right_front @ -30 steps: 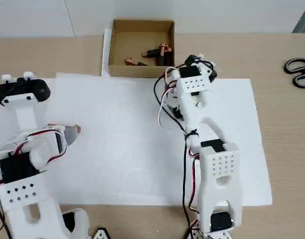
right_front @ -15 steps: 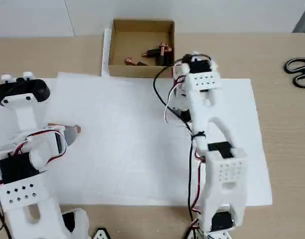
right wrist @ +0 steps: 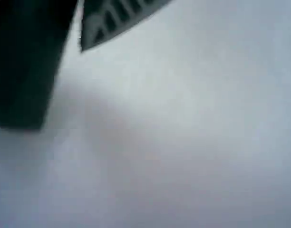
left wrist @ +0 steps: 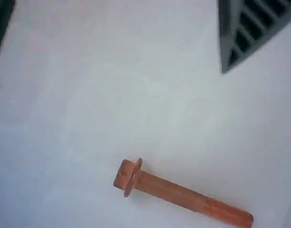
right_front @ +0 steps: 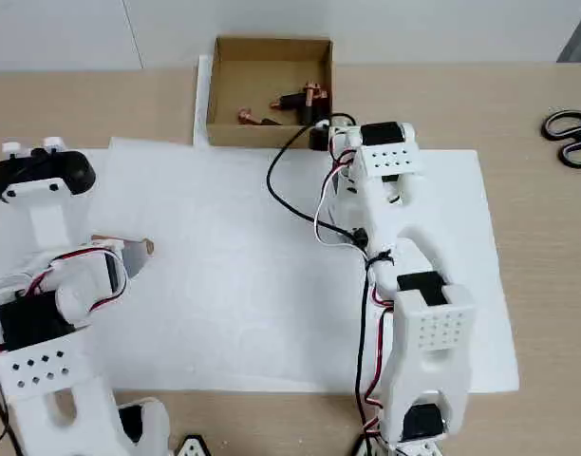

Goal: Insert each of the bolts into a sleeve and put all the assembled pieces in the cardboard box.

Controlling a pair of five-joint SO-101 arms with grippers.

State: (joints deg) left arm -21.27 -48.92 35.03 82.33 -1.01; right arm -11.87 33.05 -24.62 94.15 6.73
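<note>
Three assembled pieces [right_front: 296,100] are lying in the cardboard box [right_front: 241,76], going by the high view. Each is a stubby black sleeve with a copper-coloured bolt head poking out one end. Two lie by the box's right wall, the other nearer the front wall. The box is plain brown card, open on top, sitting at the far edge of the white sheet [right_front: 224,304] that covers most of the light wood surface [right_front: 101,104]. The sheet looks matte and faintly textured.

One loose bolt [left wrist: 179,192] lies flat on that sheet under our left arm. It's bare, smooth and coppery, with a long round shank and a flanged head at one end. From above we just catch its copper end right beside the tip of the left tool [right_front: 135,253]. That tool is spread wide with nothing in it. The left wrist view shows one dark ribbed finger [left wrist: 250,33] well apart from the bolt.

Our right tool [right_front: 321,139] hangs over the sheet, just beside the box's near right corner. We honestly can't tell how wide it is. Loops of black, red and white cable [right_front: 305,204] run along that white plastic arm. Black-handled scissors [right_front: 571,138] sit on the bare wood off to the right, well apart from everything.
</note>
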